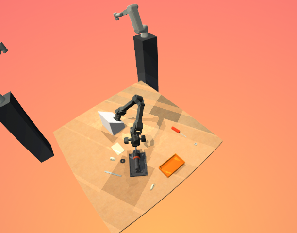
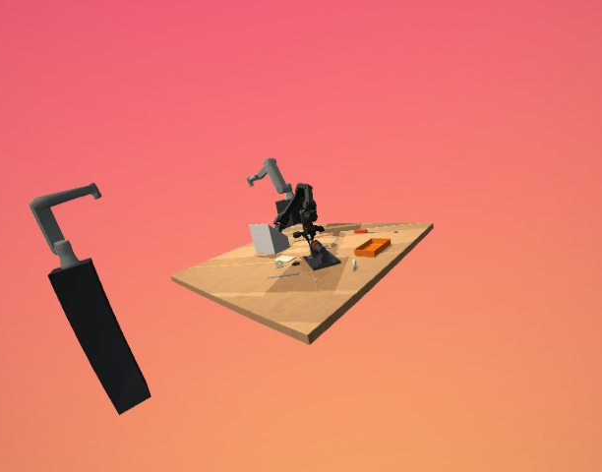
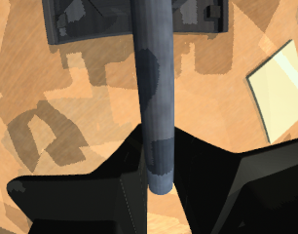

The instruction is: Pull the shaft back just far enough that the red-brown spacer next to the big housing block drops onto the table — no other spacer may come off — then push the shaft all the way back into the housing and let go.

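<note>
My gripper [image 1: 136,146] [image 3: 152,128] is shut on the bare grey shaft [image 3: 156,73], close to its free end. The shaft runs from the fingers into the dark cylindrical assembly [image 1: 137,164] on the black base plate [image 1: 144,171] [image 2: 331,265]. A red-orange ring [image 1: 136,157] [image 2: 316,246] sits around this assembly, on the gripper's side of the long dark cylinder. Whether this is the red-brown spacer, and how the other spacers sit, is too small to tell. The wrist view shows no spacer, but the shaft, the plate's near edge and the pale sheet.
A black ring [image 1: 120,160] and pale sheet [image 1: 117,148] [image 3: 280,93] lie left of the plate, with a metal strip [image 1: 113,173]. A grey-white wedge [image 1: 108,124] [image 2: 263,239] stands behind. Right are an orange tray [image 1: 163,172] and red screwdriver [image 1: 175,129]. Small pale parts [image 1: 112,158] [image 1: 152,186] lie nearby.
</note>
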